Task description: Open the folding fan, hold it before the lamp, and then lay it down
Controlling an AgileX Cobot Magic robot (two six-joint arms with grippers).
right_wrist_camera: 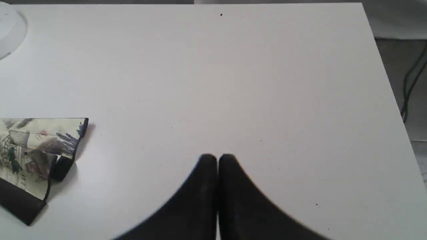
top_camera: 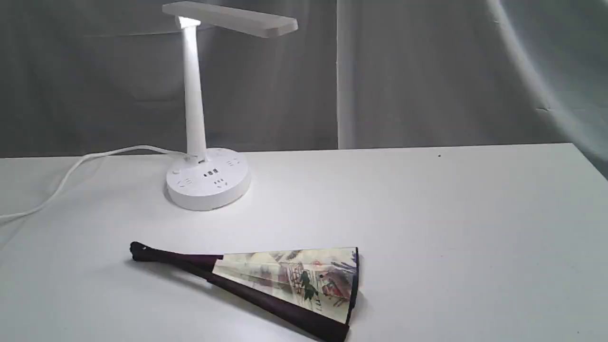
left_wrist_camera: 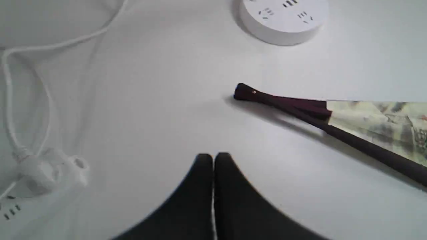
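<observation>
The folding fan point(top_camera: 285, 280) lies partly spread near the lamp point(top_camera: 208, 183); left gripper point(left_wrist_camera: 213, 158) and right gripper point(right_wrist_camera: 217, 159) hang apart from the fan, jaws pressed together.

White table point(top_camera: 427, 213) bears lamp point(top_camera: 207, 185) and folding fan point(top_camera: 289, 278) (partly spread).

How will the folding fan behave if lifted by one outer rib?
The folding fan lies partly open, so lifting one rib likely lets the rest swing about the pivot. Its paper leaf looks thin and would probably crease if pinched. It lies flat, so rolling is unlikely.
</observation>
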